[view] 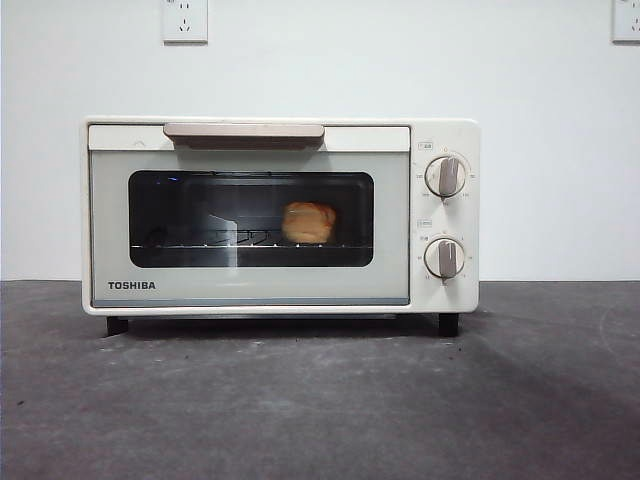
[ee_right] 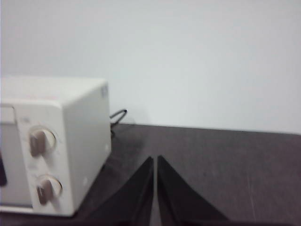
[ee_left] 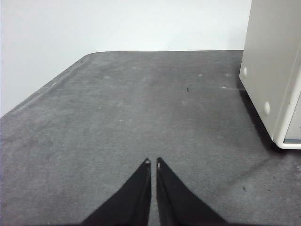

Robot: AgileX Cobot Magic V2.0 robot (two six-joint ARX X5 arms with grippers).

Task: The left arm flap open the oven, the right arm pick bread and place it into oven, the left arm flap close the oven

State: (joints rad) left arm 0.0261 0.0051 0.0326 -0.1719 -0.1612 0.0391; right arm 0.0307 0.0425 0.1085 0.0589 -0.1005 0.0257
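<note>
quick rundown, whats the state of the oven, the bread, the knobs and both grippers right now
oven: door shut, upright on the table
bread: inside the oven on the wire rack, seen through the glass
two knobs: both pointing straight up
left gripper: jaws shut, empty, beside the oven
right gripper: jaws shut, empty, beside the oven's knob end

Wall [view: 330,60]: standing plain white behind the counter
Outlets [view: 185,20]: two sitting high on it, well apart
Counter [view: 320,400]: lying dark grey, mottled
Light: falling evenly
</note>
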